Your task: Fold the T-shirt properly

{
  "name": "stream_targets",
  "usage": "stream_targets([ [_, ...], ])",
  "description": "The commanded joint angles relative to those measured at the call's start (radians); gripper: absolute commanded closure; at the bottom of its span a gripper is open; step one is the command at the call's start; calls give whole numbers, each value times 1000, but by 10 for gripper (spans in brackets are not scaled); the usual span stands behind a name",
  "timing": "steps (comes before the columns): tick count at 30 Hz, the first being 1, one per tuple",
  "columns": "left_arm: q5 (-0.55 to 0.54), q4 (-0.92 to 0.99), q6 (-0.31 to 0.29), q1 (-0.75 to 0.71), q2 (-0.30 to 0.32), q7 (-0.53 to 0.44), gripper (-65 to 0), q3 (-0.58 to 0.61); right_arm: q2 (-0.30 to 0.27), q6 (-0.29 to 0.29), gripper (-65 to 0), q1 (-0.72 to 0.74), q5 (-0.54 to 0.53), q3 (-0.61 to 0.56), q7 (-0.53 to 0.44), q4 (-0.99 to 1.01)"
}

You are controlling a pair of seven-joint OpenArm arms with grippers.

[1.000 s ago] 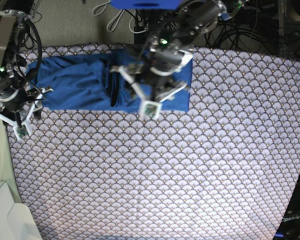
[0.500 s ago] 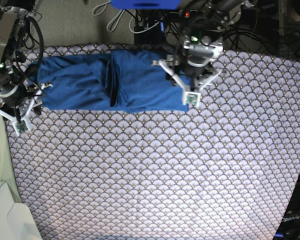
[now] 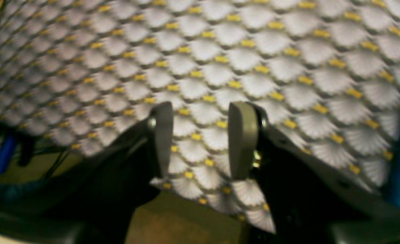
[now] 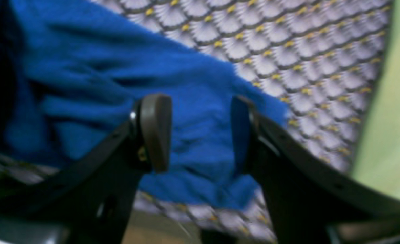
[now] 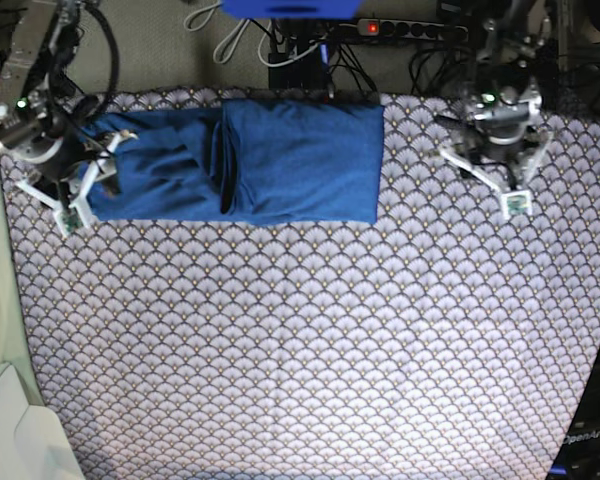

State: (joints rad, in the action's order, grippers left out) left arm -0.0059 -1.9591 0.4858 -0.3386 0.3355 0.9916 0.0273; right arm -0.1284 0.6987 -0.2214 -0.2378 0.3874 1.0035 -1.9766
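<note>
Upper left of frame: right gripper (image 5: 80,195), jaws spread, empty, hovers at sleeve end of the T-shirt (image 5: 280,160) (folded into a band along top edge). Upper right: left gripper (image 5: 495,180), spread, over bare tablecloth (image 5: 330,350). Next, prob. w/ both: grab ends, fold across.
</note>
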Motion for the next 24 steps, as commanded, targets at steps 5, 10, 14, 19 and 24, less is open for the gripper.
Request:
stream_targets([
  [5,11,-24,-103,-14,-2,-3,-263,-54,20,-1,-294,44,-39,-130,-28,-20],
  [10,11,-53,-289,-29,-132,-9,-261,-48,17,-1,-294,58,-39,-133,-30,-14],
  [14,11,-58,-390,40,-252,-1,-173,93,-24,-1,-294,60,-38,-94,-39,-14],
  [19,19,22,-395,137,-338,-1,-2,343,-58,-1,-294,72,-38,55,-39,-13],
  [24,14,203,-322,194,-421,-3,-2,397,-112,-1,-294,72,-38,160,-39,-11],
])
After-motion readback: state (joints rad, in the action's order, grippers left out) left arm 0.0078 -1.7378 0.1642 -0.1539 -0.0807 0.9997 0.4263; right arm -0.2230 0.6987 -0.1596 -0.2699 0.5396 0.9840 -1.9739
